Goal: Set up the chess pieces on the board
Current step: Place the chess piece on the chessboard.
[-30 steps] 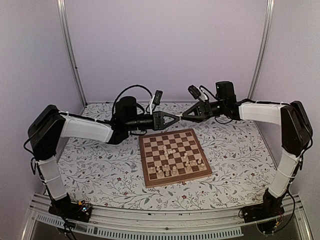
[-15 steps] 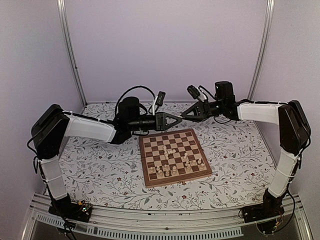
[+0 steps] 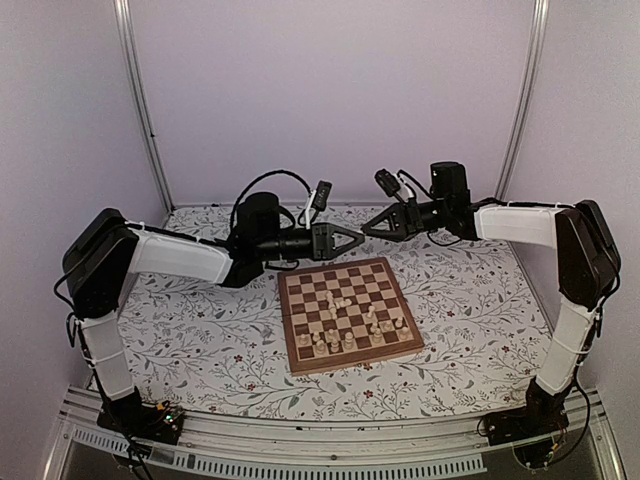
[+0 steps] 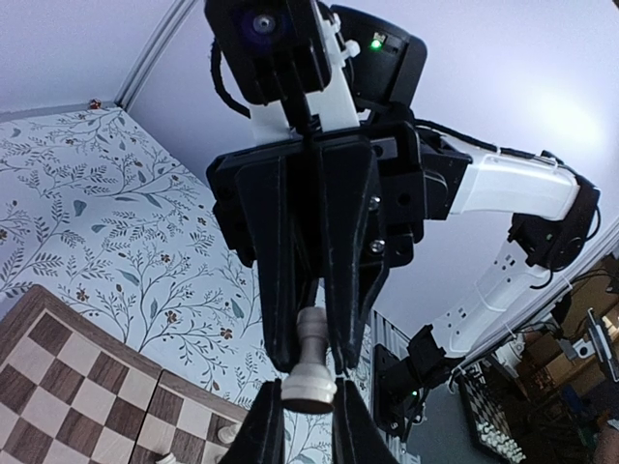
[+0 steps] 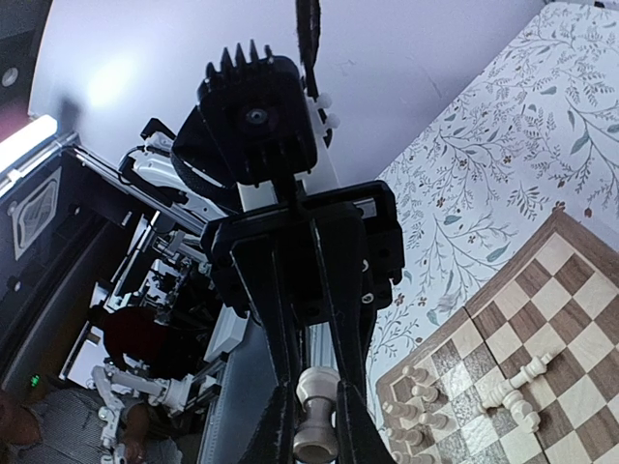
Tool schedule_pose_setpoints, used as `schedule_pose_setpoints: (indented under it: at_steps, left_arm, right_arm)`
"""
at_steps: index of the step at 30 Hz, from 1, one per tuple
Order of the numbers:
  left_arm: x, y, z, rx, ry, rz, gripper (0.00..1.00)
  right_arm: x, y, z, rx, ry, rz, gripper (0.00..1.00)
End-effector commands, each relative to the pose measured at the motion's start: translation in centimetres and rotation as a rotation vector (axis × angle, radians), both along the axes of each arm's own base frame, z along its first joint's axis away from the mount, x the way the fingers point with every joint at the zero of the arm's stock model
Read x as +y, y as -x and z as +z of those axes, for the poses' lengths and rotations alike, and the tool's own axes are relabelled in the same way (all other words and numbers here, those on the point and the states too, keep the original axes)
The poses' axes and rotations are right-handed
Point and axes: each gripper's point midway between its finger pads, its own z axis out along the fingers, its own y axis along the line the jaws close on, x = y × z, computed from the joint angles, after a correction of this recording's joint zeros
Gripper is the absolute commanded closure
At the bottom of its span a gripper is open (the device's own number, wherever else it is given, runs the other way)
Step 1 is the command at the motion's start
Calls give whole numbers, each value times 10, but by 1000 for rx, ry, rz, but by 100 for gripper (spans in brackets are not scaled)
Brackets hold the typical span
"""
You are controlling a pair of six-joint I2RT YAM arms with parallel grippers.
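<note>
right tool (image 3: 372, 229): now clenched on piece (image 4: 309, 365), released before | left tool (image 3: 350, 239): grasping same piece | tips meeting midair

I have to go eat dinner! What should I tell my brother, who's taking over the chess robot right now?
Left gripper: shut on the held piece, in the air near the board's far edge.
Right gripper: shut on that same piece, tip to tip with the left. It looks like a hand-over.
Board: flat on the tablecloth, far rows bare.
Other pieces: bunched on the near half, many standing in two rows along the near edge, at least one lying down.
Done: some pieces lined up in the two near rows.
To do: one gripper lets go, place this piece, then line up the rest.
</note>
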Motion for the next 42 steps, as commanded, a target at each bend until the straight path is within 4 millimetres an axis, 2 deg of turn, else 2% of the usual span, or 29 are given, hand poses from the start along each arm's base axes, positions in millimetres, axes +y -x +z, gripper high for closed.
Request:
schedule_pose_setpoints:
  at_steps: [1,6,9,12,14,15,16,18,21,24,26,29,31,36,42]
  left_arm:
    - [-6,-3,0,4,-8,13,85]
    - [10,-3,0,-107,-174,52,78]
    - [35,-8,20,-249,-314,138,67]
    - [68,-21,37,-366,-448,244,59]
    - [95,-34,45,-410,-533,332,51]
    - [109,-43,52,-443,-564,395,44]
    - [124,-54,59,-465,-595,486,36]
    - [164,-80,72,-475,-681,733,29]
    - [209,-99,84,-484,-781,996,23]
    - [250,-106,89,-471,-812,1210,1]
    - [270,-104,84,-441,-811,1266,1]
    - [278,-88,69,-417,-738,1190,1]
    - [282,-75,77,-449,-675,1182,1]
    - [280,-68,98,-476,-660,1156,6]
    - [273,-59,115,-486,-592,1102,9]
  right_arm:
    - [-1,0,15,-63,-29,9,94]
    - [0,-20,14,-153,82,-96,97]
    - [-3,-28,16,-297,169,-153,97]
    - [2,-23,25,-476,251,-159,97]
    - [15,-8,27,-601,302,-117,97]
    - [29,8,27,-671,325,-72,97]
    - [37,19,25,-722,355,-41,97]
    - [56,42,18,-835,404,49,97]
    - [82,76,-4,-888,476,191,97]
    - [101,108,-38,-899,559,327,97]
    - [108,126,-59,-901,613,400,97]
    - [113,144,-94,-916,709,490,97]
    - [115,151,-112,-929,759,529,97]
    - [117,162,-135,-935,828,578,97]
    - [124,155,-154,-961,880,577,96]
